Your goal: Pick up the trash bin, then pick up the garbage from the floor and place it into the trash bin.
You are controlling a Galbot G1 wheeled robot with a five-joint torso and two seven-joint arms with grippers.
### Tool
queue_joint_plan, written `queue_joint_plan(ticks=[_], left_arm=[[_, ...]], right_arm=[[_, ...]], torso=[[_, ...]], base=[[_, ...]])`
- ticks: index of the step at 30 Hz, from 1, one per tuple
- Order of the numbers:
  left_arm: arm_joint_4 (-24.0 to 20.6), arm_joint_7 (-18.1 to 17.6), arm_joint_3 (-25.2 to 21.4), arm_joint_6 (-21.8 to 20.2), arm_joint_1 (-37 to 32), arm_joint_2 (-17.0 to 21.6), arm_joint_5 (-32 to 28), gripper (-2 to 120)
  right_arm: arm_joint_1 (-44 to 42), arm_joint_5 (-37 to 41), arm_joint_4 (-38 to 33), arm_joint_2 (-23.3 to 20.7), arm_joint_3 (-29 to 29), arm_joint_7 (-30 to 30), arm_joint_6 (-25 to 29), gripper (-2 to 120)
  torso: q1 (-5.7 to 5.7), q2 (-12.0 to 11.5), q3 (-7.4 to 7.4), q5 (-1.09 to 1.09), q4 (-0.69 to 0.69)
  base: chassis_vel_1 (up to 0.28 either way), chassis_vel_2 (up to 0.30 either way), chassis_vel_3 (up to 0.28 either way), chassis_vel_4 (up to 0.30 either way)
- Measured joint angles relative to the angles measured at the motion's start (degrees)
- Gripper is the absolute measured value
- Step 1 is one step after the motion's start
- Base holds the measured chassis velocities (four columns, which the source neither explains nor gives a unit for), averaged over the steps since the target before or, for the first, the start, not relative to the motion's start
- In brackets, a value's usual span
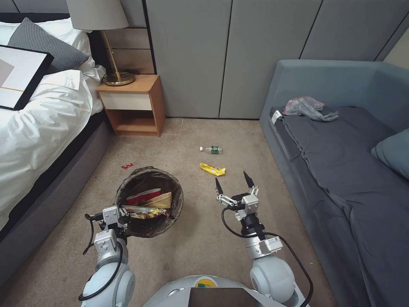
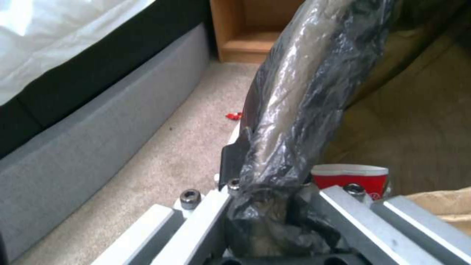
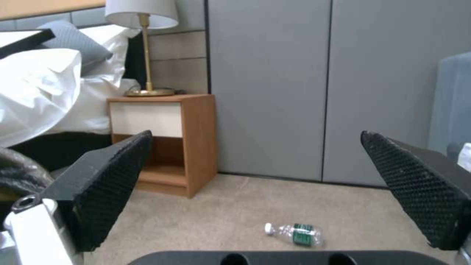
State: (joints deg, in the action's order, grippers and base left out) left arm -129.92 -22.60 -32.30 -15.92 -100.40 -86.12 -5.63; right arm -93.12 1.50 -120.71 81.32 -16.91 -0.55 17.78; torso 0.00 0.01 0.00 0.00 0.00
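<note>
The bin (image 1: 149, 200) is pinched by the left claw (image 1: 121, 212); beyond it, a bottle (image 1: 211, 149) and wrappers are left, the right claw (image 1: 233, 181) spread.

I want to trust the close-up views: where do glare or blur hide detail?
Left wrist view: glare streaks the bag on the bin rim clamped by the left pincer, and the wrapper blurs. Right wrist view: the open right pincer looms soft, while the bottle stays readable. Head view: walls bow at the edges.

Bag-lined trash bin (image 1: 149, 200), litter inside
</note>
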Motion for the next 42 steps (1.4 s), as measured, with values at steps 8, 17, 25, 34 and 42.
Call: queue_joint_plan(ticks=[8, 17, 25, 34, 42], left_arm=[[-0.1, -0.1, -0.2, 0.0, 0.1, 0.1, -0.2, 0], [-0.1, -0.1, 0.0, -0.1, 0.2, 0.0, -0.1, 0], [-0.3, -0.1, 0.0, -0.1, -0.1, 0.1, 0.1, 0], [-0.7, -0.1, 0.2, -0.2, -0.1, 0.1, 0.2, 0], [-1.1, -0.1, 0.1, -0.2, -0.4, 0.3, 0.2, 0]], right_arm=[[0.0, -0.1, 1.0, 0.3, 0.0, 0.3, 0.2, 100], [0.7, 1.0, 1.1, 0.3, -0.5, 1.2, 0.2, 100], [1.2, 1.4, 1.3, 0.1, -0.9, 1.5, 0.2, 100], [1.4, 1.9, 1.2, -0.4, -1.6, 1.9, 0.1, 100], [1.4, 2.0, 1.0, -0.5, -1.7, 2.0, 0.0, 100]], torso=[[0.00, 0.0, 0.00, 0.00, 0.00], [0.00, 0.0, 0.00, 0.00, 0.00], [0.00, 0.0, 0.00, 0.00, 0.00], [0.01, 0.0, 0.01, 0.01, 0.00], [0.00, 0.0, 0.00, 0.01, 0.00]], base=[[0.000, 0.000, 0.000, 0.000], [0.000, 0.000, 0.000, 0.000], [-0.059, 0.062, 0.057, -0.047], [-0.156, 0.162, 0.158, -0.151], [-0.116, 0.117, 0.115, -0.108]])
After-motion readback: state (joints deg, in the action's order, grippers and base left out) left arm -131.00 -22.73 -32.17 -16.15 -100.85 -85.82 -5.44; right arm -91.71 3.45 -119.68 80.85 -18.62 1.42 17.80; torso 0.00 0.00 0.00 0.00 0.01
